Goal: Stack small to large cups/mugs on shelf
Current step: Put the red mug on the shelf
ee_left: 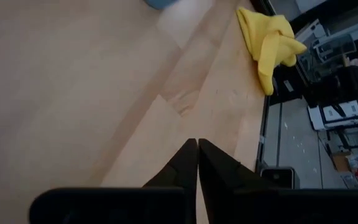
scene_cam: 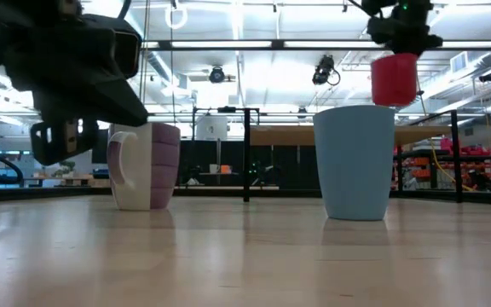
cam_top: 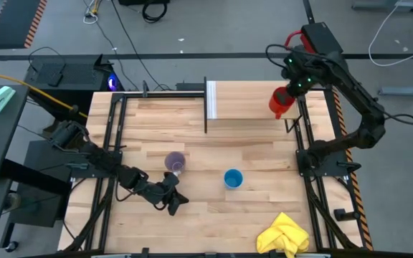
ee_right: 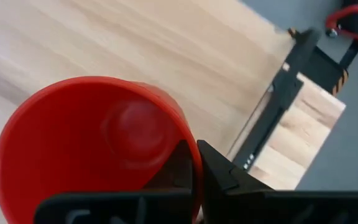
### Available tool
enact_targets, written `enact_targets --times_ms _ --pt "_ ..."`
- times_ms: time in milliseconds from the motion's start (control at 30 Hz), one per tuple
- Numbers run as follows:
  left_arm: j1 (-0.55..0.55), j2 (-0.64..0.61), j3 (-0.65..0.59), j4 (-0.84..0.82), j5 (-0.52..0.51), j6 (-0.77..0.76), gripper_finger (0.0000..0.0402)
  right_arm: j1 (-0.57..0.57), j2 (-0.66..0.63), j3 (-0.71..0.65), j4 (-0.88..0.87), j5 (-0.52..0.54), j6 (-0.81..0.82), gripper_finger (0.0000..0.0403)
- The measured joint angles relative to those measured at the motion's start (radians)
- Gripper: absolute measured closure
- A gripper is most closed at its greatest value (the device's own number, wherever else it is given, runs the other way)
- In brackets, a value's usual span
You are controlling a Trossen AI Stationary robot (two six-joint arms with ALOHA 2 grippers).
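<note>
Below my right gripper [ee_right: 196, 163] lies the shelf [cam_top: 253, 100]; I pinch the red mug [ee_right: 92, 149] by its rim. Placing is in hand: next, lower it gently. My left gripper [ee_left: 197, 163] waits closed and empty.

— What stands on the worktop [scene_cam: 245, 256]?
— A purple mug [scene_cam: 147, 165] at the left, pale handle turned leftward, and a blue cup [scene_cam: 354, 162] to its right, well apart.
— And above?
— A red mug [scene_cam: 394, 79] hangs from a dark hand [scene_cam: 401, 34], clear of the blue cup's rim.
— The dark bulk at the left?
— Another arm [scene_cam: 66, 72], partly covering the purple mug's side.
</note>
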Motion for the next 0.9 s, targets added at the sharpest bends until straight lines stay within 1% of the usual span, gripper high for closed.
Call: enact_targets --times_ms 167,467,633,767,900 --pt "0.024 0.000 0.000 0.000 0.004 0.000 0.0389 -0.023 0.025 -0.045 0.001 -0.002 -0.040 0.0396" --pt "0.028 0.000 0.000 0.007 0.005 -0.008 0.0379 -0.076 0.118 -0.047 0.016 0.015 -0.110 0.0396" --pt "0.028 0.000 0.000 0.007 0.005 -0.009 0.0387 -0.101 0.122 -0.047 0.105 0.017 -0.110 0.0396" --pt "0.028 0.000 0.000 0.007 0.005 -0.009 0.0388 -0.124 0.121 -0.046 0.108 0.014 -0.120 0.0395" --pt "0.033 0.000 0.000 0.007 0.005 -0.008 0.0380 -0.137 0.121 -0.046 0.109 0.009 -0.126 0.0392"
